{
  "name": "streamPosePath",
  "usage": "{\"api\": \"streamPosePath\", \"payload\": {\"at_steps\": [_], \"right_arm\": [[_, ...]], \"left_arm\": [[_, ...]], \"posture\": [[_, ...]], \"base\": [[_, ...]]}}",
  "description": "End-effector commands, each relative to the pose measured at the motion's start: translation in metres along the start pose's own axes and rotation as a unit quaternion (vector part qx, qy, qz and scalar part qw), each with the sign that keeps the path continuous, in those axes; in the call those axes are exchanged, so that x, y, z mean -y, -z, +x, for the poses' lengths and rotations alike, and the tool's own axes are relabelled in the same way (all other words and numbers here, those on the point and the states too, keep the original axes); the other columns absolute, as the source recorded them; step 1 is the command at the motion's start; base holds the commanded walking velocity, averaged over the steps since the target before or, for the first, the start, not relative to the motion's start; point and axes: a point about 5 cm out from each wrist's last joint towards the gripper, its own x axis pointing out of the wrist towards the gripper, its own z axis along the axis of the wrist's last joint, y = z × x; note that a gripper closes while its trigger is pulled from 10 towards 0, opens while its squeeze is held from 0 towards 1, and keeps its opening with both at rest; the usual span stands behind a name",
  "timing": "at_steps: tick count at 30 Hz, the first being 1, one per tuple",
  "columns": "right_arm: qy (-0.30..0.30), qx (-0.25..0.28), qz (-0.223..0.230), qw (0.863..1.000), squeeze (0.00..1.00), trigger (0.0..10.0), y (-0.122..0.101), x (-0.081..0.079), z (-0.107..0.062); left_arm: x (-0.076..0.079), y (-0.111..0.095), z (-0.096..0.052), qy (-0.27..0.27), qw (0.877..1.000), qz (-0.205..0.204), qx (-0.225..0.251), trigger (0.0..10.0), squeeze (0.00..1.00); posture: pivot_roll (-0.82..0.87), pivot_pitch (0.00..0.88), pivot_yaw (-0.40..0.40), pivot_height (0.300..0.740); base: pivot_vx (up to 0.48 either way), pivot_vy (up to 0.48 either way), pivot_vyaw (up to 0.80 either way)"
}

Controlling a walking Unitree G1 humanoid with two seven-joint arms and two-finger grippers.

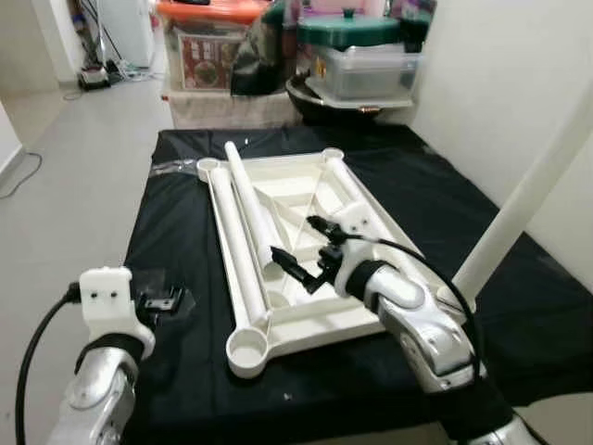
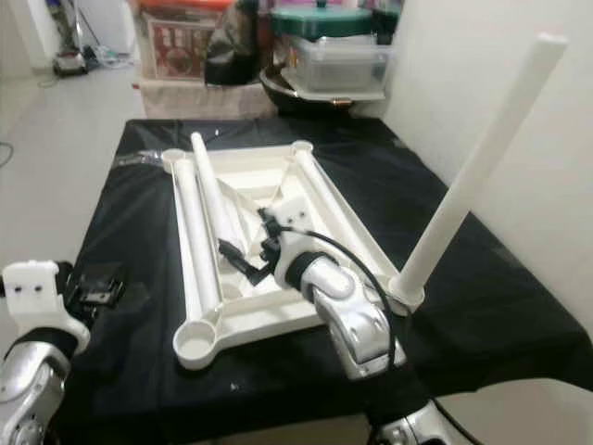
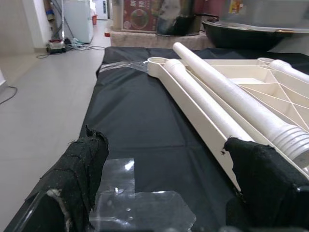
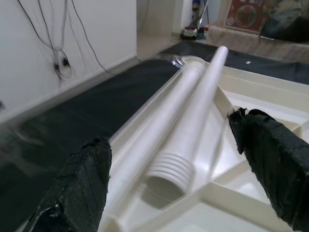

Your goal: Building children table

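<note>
We see the white tabletop [image 1: 306, 324] lying upside down on a black cloth [image 1: 185, 232], ribs facing up; we use it as our landmark. Two loose white legs lie inside it along its left rail: the outer leg [image 1: 236, 246] sits against the rail, the inner leg [image 1: 255, 209] lies just beside it, threaded end pointing toward the robot w/ its open mouth visible in the right wrist view [image 4: 169, 176]. A third leg, the upright leg [image 2: 477, 167], stands in the tabletop's near-right corner socket, tilted a bit away to the right. Near-left corner socket [image 1: 247, 350] is an open round cup. Right gripper [image 1: 301, 250] hovers over the tabletop's middle, near the threaded end of the inner leg; fingers [image 4: 270, 164] spread wide, holding nothing, the leg end between them in the wrist view but not touching as far as we can tell. Left gripper [image 1: 162, 301] sits off the tabletop's left side, low over the cloth, fingers [image 3: 79, 169] wide apart, nothing held; a patch of clear tape [image 3: 140, 208] on the cloth just below it. Beyond the tabletop's far edge, past the cloth: storage bins [image 1: 366, 56] and a dark bowl [image 1: 324, 102]. Floor [image 1: 83, 158] to the left of the cloth is pale tile.
</note>
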Motion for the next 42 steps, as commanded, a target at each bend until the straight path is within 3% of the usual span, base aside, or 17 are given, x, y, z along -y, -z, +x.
{"api": "streamPosePath", "payload": {"at_steps": [1, 5, 7, 9, 17, 20, 22, 27, 32, 36, 42], "right_arm": [[-0.001, -0.003, -0.015, 1.000, 0.00, 10.0, 0.000, 0.000, 0.009], [0.008, -0.024, -0.011, 1.000, 0.00, 10.0, 0.005, 0.002, 0.015], [0.009, -0.032, -0.053, 0.998, 0.00, 10.0, 0.010, 0.002, 0.017], [0.005, -0.037, -0.061, 0.997, 0.00, 10.0, 0.013, 0.002, 0.019], [-0.098, -0.049, -0.138, 0.984, 0.00, 10.0, 0.022, -0.001, 0.017], [-0.100, -0.058, -0.153, 0.981, 0.00, 10.0, 0.023, 0.006, 0.016], [-0.109, -0.076, -0.191, 0.973, 0.00, 10.0, 0.024, 0.019, 0.017], [-0.134, -0.089, -0.214, 0.964, 0.00, 10.0, 0.026, 0.023, 0.017], [-0.105, -0.110, -0.257, 0.954, 0.00, 10.0, 0.030, 0.020, 0.031], [-0.121, -0.116, -0.268, 0.949, 0.00, 10.0, 0.036, 0.014, 0.032], [-0.094, -0.128, -0.280, 0.947, 0.00, 10.0, 0.040, 0.017, 0.036]], "left_arm": [[-0.004, 0.004, 0.002, -0.017, 1.000, 0.006, -0.009, 10.0, 0.00], [-0.005, 0.002, 0.001, -0.020, 1.000, 0.006, -0.007, 10.0, 0.00], [-0.007, 0.004, -0.001, -0.026, 1.000, 0.006, -0.010, 10.0, 0.00], [-0.008, 0.005, -0.001, -0.030, 0.999, 0.005, -0.011, 10.0, 0.00], [-0.010, 0.004, -0.001, -0.033, 0.999, 0.007, -0.010, 10.0, 0.00], [-0.009, 0.004, 0.000, -0.030, 0.999, 0.007, -0.010, 10.0, 0.00], [-0.005, 0.003, 0.004, -0.025, 1.000, 0.005, -0.006, 10.0, 0.00], [-0.004, 0.002, 0.004, -0.024, 1.000, 0.005, -0.005, 10.0, 0.00], [-0.007, 0.004, 0.002, -0.031, 0.999, 0.007, -0.006, 10.0, 0.00], [-0.007, 0.003, 0.003, -0.031, 0.999, 0.007, -0.004, 10.0, 0.00], [-0.008, 0.003, 0.004, -0.030, 1.000, 0.009, -0.003, 10.0, 0.00]], "posture": [[0.07, 0.000, -0.072, 0.740], [0.07, 0.000, -0.083, 0.740], [0.08, 0.000, -0.093, 0.740], [0.09, 0.000, -0.095, 0.740], [0.08, 0.000, -0.087, 0.740], [0.07, 0.000, -0.082, 0.740], [0.08, 0.000, -0.092, 0.740], [0.08, 0.000, -0.094, 0.740], [0.09, 0.000, -0.107, 0.740], [0.09, 0.000, -0.103, 0.740], [0.09, 0.000, -0.104, 0.740]], "base": [[0.000, 0.000, 0.80], [0.000, 0.000, 0.40], [0.000, 0.000, 0.80], [0.000, 0.000, 0.80], [0.000, 0.000, 0.17], [0.000, 0.000, 0.00], [0.000, 0.000, 0.00], [0.000, 0.000, 0.00], [0.000, 0.000, 0.00], [0.000, 0.000, 0.00], [0.000, 0.000, 0.00]]}}
